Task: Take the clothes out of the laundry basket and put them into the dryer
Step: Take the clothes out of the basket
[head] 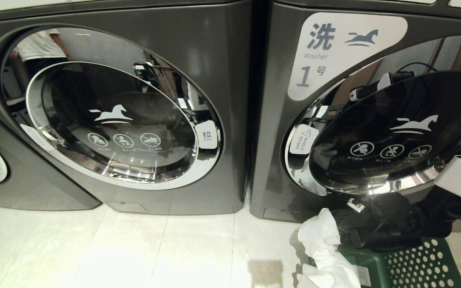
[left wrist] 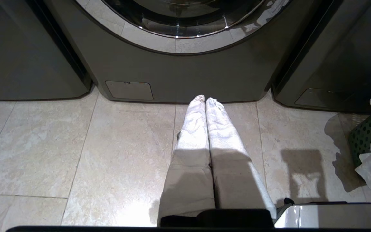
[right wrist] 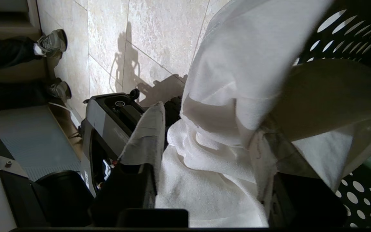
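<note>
Right wrist view shows the right gripper [right wrist: 204, 154] closing around the white cloth [right wrist: 224, 106] draped over the green laundry basket's [right wrist: 359, 199] rim. Pinch deep into the bunched fabric, then lift straight up clear of the rim

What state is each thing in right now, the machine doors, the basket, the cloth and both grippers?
Left machine door: closed.
Washer 1 door: closed.
Green laundry basket: on the floor before Washer 1, white cloth hanging over its rim.
White cloth: bunched between the jaws.
Right gripper: at the basket, jaws around the white cloth.
Left gripper: idle above the floor, jaws together, empty.
</note>
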Robot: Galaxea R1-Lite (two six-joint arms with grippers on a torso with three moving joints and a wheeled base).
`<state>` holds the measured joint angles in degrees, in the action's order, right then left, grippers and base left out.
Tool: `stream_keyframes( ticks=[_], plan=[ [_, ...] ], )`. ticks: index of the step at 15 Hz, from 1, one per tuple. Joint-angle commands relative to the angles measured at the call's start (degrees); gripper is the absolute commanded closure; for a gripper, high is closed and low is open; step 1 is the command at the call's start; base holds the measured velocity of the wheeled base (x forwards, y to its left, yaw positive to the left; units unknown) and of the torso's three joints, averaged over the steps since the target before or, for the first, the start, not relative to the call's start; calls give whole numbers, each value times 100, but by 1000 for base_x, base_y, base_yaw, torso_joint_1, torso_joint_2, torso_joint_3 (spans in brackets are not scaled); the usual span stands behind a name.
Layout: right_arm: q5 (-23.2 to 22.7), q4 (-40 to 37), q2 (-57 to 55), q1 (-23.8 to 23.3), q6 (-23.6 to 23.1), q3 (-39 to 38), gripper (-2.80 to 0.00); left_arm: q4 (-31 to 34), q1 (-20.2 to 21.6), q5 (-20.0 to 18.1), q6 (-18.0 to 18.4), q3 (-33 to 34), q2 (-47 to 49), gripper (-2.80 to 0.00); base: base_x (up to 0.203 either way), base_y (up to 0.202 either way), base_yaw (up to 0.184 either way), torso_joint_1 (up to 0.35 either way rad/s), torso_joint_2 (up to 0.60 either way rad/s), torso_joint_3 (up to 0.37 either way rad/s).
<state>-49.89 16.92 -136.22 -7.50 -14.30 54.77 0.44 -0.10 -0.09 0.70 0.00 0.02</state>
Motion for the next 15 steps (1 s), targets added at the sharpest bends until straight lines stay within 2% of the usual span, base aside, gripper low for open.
stream_keyframes(
  ticks=[1, 5, 10, 12, 15],
  plan=[
    [-30, 5, -30, 3, -3, -10, 0, 0, 1, 1, 0, 0, -2, 0, 0, 0, 0, 0, 0, 0],
    [258, -160, -96, 11, -3, -17, 0, 0, 1, 1, 0, 0, -11, 0, 0, 0, 0, 0, 0, 0],
    [295, -338, 527, -60, -10, 10, 0, 0, 1, 1, 0, 0, -2, 0, 0, 0, 0, 0, 0, 0],
    [294, -867, 1123, -123, -11, 20, 0, 0, 1, 1, 0, 0, -2, 0, 0, 0, 0, 0, 0, 0],
    [303, -2178, 2302, -207, -7, 3, 0, 0, 1, 1, 0, 0, -2, 0, 0, 0, 0, 0, 0, 0]
  ],
)
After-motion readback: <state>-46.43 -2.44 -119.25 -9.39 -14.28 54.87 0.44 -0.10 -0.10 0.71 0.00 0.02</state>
